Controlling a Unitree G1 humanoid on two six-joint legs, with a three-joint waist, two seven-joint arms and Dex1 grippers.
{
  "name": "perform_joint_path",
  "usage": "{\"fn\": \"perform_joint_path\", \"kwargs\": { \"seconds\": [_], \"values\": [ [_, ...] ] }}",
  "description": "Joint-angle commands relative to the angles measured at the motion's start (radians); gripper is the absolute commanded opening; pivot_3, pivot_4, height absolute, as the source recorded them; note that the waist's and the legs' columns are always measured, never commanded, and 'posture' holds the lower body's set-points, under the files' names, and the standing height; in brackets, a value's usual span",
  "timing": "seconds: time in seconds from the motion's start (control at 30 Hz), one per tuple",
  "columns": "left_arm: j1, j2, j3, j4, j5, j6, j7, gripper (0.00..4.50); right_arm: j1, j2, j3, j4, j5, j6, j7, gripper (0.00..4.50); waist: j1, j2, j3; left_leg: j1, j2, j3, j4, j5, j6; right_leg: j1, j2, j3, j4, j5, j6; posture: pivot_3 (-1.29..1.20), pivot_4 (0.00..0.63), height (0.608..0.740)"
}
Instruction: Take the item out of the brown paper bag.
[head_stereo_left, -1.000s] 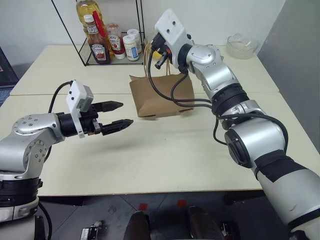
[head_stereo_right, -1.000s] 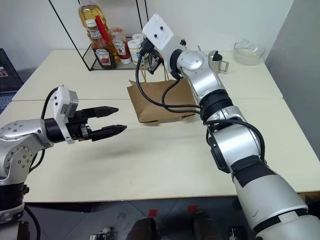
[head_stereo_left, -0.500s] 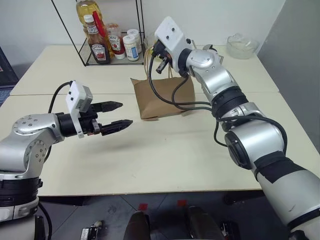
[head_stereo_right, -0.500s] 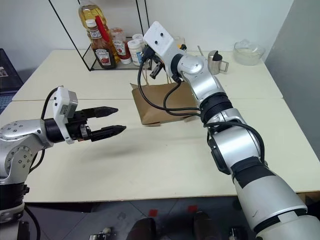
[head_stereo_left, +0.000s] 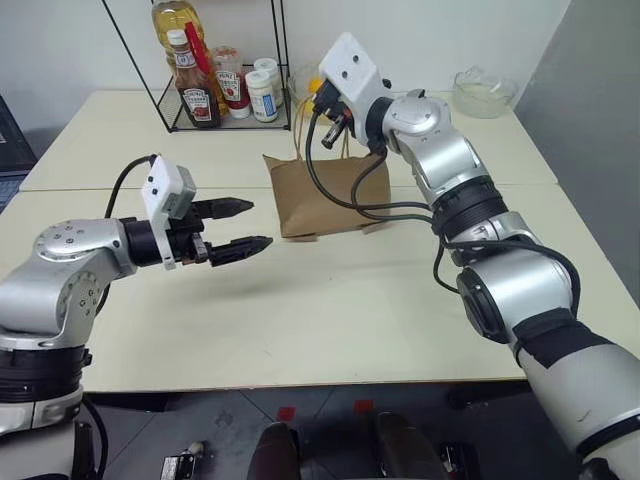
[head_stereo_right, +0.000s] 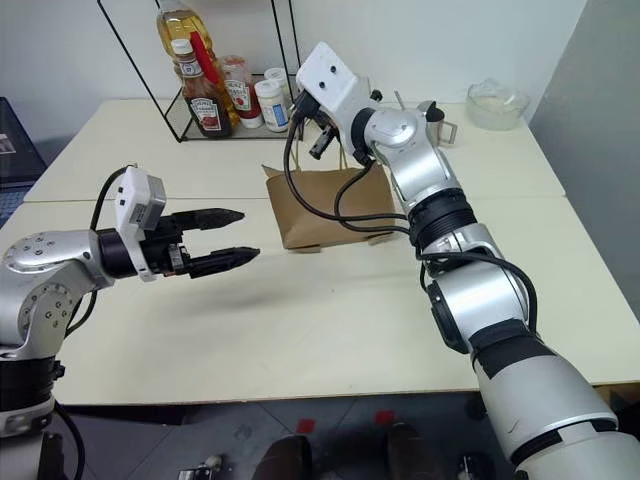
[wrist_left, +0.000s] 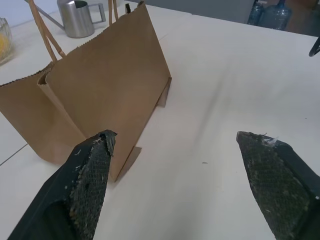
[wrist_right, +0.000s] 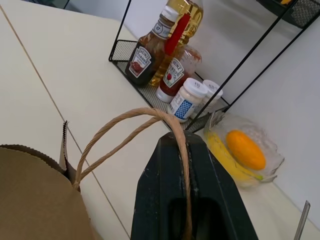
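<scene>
The brown paper bag (head_stereo_left: 322, 192) stood upright on the table (head_stereo_left: 330, 310), one cord handle (wrist_right: 131, 131) pinched in the closed right gripper (wrist_right: 186, 186). The left gripper (head_stereo_left: 238, 225), spread wide, hovered beside it. The item was hidden, presumably inside; the handle was best held steady while the mouth was reached.

One brown paper bag (head_stereo_left: 320, 195) is standing at table centre, with two cord handles (wrist_right: 131, 131); five bottles and jars are sitting in one wire rack (head_stereo_left: 225, 118) at eleven o'clock; one glass bowl (head_stereo_left: 484, 92) and one metal jug (head_stereo_right: 434, 122) are sitting at one o'clock.
</scene>
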Motion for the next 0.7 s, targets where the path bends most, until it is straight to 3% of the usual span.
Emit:
{"fn": "perform_joint_path", "kwargs": {
  "seconds": [0.03,0.3,0.33,0.4,0.7],
  "values": [
    [-0.023,0.001,0.001,0.001,0.001,-0.015,-0.007,4.13,0.0,-0.005,-0.002,-0.077,0.006,0.023,0.006,0.06,0.0,0.0,0.0,0.0,0.0,0.0,0.0,0.0,0.0,0.0,0.0,0.0,0.0,0.0,0.0,0.0,0.15,0.74],
    [-0.034,0.004,-0.01,0.028,0.007,-0.032,-0.022,4.13,0.037,-0.004,0.02,-0.104,0.003,0.065,0.034,0.06,0.0,0.0,0.0,0.0,0.0,0.0,0.0,0.0,0.0,0.0,0.0,0.0,0.0,0.0,0.0,0.0,0.15,0.74],
    [-0.034,0.004,-0.01,0.029,0.008,-0.034,-0.024,4.13,0.04,-0.006,0.02,-0.108,0.004,0.07,0.034,0.23,0.0,0.0,0.0,0.0,0.0,0.0,0.0,0.0,0.0,0.0,0.0,0.0,0.0,0.0,0.0,0.0,0.15,0.74],
    [-0.034,0.004,-0.012,0.033,0.009,-0.037,-0.027,4.13,0.047,-0.011,0.019,-0.12,0.005,0.08,0.039,0.61,0.0,0.0,0.0,0.0,0.0,0.0,0.0,0.0,0.0,0.0,0.0,0.0,0.0,0.0,0.0,0.0,0.15,0.74],
    [-0.044,-0.01,-0.024,0.032,0.015,-0.041,-0.023,4.13,0.145,-0.077,0.019,-0.34,0.025,0.198,0.122,3.68,0.002,0.0,0.0,0.0,0.0,0.0,0.0,0.0,0.0,0.0,0.0,0.0,0.0,0.0,0.0,0.0,0.15,0.74]
  ]
}}
